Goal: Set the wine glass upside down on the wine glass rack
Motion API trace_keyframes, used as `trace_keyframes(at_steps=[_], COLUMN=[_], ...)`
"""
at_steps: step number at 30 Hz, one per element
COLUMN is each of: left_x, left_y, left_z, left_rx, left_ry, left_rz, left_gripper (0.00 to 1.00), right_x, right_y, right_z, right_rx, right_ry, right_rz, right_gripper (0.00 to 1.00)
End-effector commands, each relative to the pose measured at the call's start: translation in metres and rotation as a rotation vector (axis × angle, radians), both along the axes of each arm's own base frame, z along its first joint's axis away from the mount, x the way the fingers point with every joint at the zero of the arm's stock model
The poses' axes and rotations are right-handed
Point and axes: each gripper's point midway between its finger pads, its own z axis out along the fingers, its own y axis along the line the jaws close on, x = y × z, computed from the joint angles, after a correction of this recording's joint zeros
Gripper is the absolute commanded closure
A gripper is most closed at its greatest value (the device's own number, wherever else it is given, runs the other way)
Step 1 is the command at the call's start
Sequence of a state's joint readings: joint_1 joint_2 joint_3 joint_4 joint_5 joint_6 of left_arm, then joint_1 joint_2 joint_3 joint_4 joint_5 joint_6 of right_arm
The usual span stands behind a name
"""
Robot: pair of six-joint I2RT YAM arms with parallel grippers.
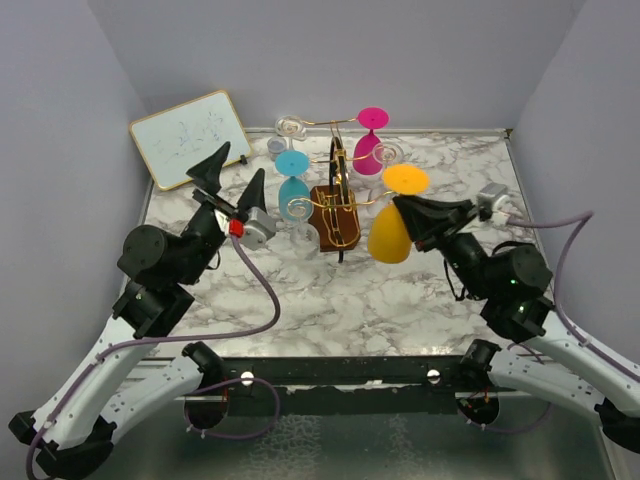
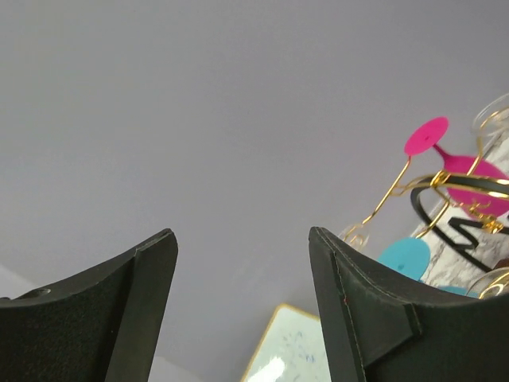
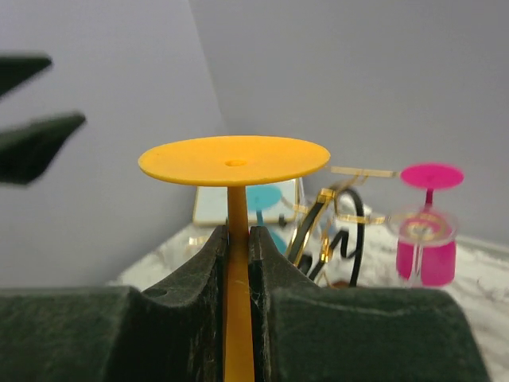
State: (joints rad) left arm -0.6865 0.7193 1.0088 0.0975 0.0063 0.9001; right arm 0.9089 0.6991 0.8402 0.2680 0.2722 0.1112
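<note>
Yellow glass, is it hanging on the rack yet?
Not yet. The pink glass and blue glass already hang upside down on the rack. The right pincer grips the yellow glass by its stem, upside down, beside it. Still to do: hook it on and let go.

Shiny gold-wire rack w/ dark wood base; orange glass matt plastic.

Right wrist view: the yellow wine glass shows only foot and stem; its bowl is hidden below the right gripper clamped on the stem. Left wrist view: the wine glass rack runs off the right edge, the whiteboard off the bottom. From above, the whiteboard's scribbles are too faint to read; pale shapes by the rack may be clear glasses.
</note>
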Motion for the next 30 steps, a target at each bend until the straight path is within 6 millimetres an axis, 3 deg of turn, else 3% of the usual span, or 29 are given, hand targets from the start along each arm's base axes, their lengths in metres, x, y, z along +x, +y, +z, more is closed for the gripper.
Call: trace_keyframes(at_steps=[1, 5, 6, 7, 8, 19, 25, 30], left_x=[0.019, 0.022, 0.023, 0.025, 0.026, 0.009, 0.02, 0.029], left_y=[0.039, 0.054, 0.059, 0.065, 0.071, 0.126, 0.15, 0.148], left_z=[-0.017, -0.025, -0.027, -0.029, -0.03, -0.034, -0.071, -0.098], left_rx=[-0.081, -0.128, -0.147, -0.174, -0.205, -0.408, -0.467, -0.486], left_ry=[0.172, 0.247, 0.267, 0.293, 0.321, 0.378, 0.509, 0.625], left_rz=[0.195, 0.243, 0.258, 0.278, 0.299, 0.407, 0.532, 0.539], left_gripper=[0.29, 0.25, 0.19, 0.04, 0.01, 0.01, 0.01, 0.01], right_x=[-0.004, 0.009, 0.012, 0.014, 0.016, 0.046, 0.055, 0.058], right_y=[0.044, 0.05, 0.047, 0.045, 0.042, 0.031, 0.024, 0.014], right_z=[-0.089, -0.128, -0.13, -0.132, -0.132, -0.148, -0.159, -0.161], right_rx=[-0.169, -0.17, -0.154, -0.141, -0.126, -0.096, -0.072, -0.051], right_ry=[0.146, 0.168, 0.157, 0.142, 0.125, 0.095, 0.111, 0.116], right_rz=[0.168, 0.132, 0.111, 0.092, 0.074, -0.105, -0.168, -0.219], right_gripper=[0.99, 0.99, 0.99, 0.99, 0.99, 0.99, 0.99, 0.99])
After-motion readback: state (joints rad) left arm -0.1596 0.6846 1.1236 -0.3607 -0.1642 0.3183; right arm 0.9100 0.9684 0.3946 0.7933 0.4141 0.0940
